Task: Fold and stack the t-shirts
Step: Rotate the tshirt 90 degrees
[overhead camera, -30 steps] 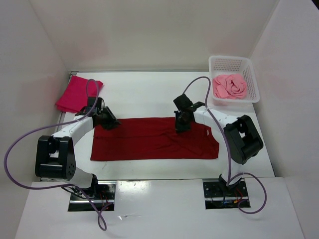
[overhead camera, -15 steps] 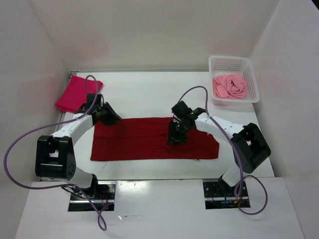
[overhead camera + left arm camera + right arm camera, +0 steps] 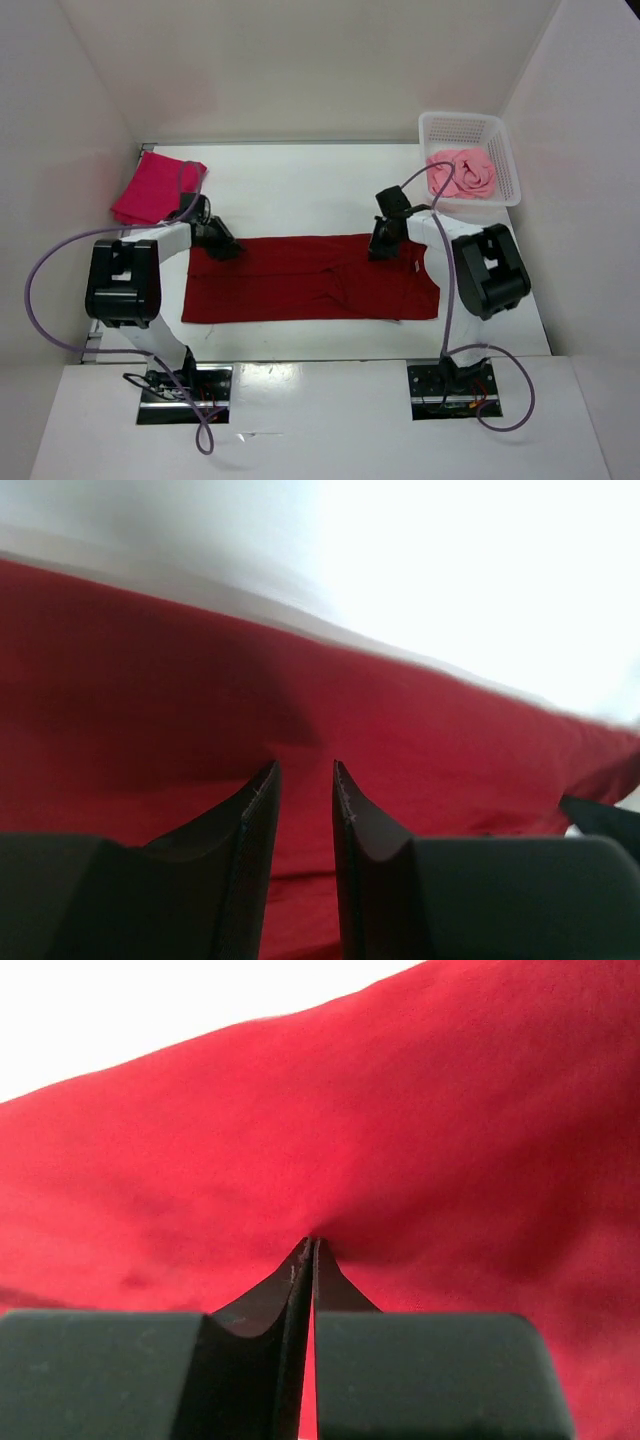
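Observation:
The dark crimson t-shirt (image 3: 300, 280) lies as a long flat band across the middle of the table. My left gripper (image 3: 222, 245) is low over its far left corner, with its jaws a narrow gap apart and nothing between them (image 3: 302, 768); the crimson cloth (image 3: 150, 680) fills the lower part of that view. My right gripper (image 3: 381, 243) is at the shirt's far edge, right of centre, shut and empty over the crimson cloth (image 3: 312, 1242). The magenta-red t-shirt (image 3: 152, 187) lies folded at the far left. The light pink t-shirt (image 3: 463, 172) sits crumpled in the basket.
A white mesh basket (image 3: 470, 128) stands at the far right corner. White walls close in the table at the left, back and right. Purple cables loop from both arms. Bare white table (image 3: 300, 190) lies beyond the crimson shirt.
My right gripper has moved from the middle of the crimson shirt back and to the right, to its far edge. My left arm has swung round, its gripper staying at the far left corner.

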